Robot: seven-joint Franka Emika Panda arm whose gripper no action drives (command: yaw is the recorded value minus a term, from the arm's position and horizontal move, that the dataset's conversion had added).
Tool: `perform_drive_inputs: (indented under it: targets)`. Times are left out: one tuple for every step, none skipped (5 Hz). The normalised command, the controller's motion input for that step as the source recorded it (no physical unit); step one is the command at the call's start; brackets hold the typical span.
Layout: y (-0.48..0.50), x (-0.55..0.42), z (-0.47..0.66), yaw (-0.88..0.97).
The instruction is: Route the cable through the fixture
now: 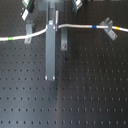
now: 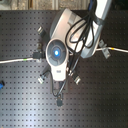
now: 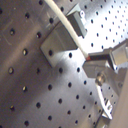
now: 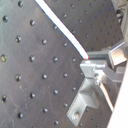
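Note:
The white cable (image 1: 80, 25) runs across the black board from the first exterior view's left to its right, with a blue band and a yellow band near the right end. My gripper (image 1: 52, 27) comes down from the top and meets it mid-span. Both wrist views show the gripper (image 3: 90, 59) (image 4: 87, 61) shut on the cable (image 3: 62, 21) (image 4: 57, 25). The fixture (image 1: 64, 40), upright with a dark screw hole, stands just right of the gripper; the cable crosses its top end. It appears beside the fingers in the second wrist view, as the fixture (image 4: 84, 100).
An upright grey clip (image 1: 28, 31) holds the cable on the first exterior view's left, a forked clip (image 1: 106, 24) on its right. A long grey bar (image 1: 50, 55) extends from the gripper toward the front. In the top view, the arm's body (image 2: 65, 45) hides the middle of the board (image 2: 25, 100).

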Motion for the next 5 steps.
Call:
perform_drive_inputs:
  targets:
    - [0.456,0.061,-0.01,0.25]
    - [0.191,0.113,0.18,0.33]
    - [-0.137,0.059,0.13,0.04]
    - [-0.25,-0.04,-0.03,-0.17]
    - [-0.17,-0.076,-0.01,-0.21]
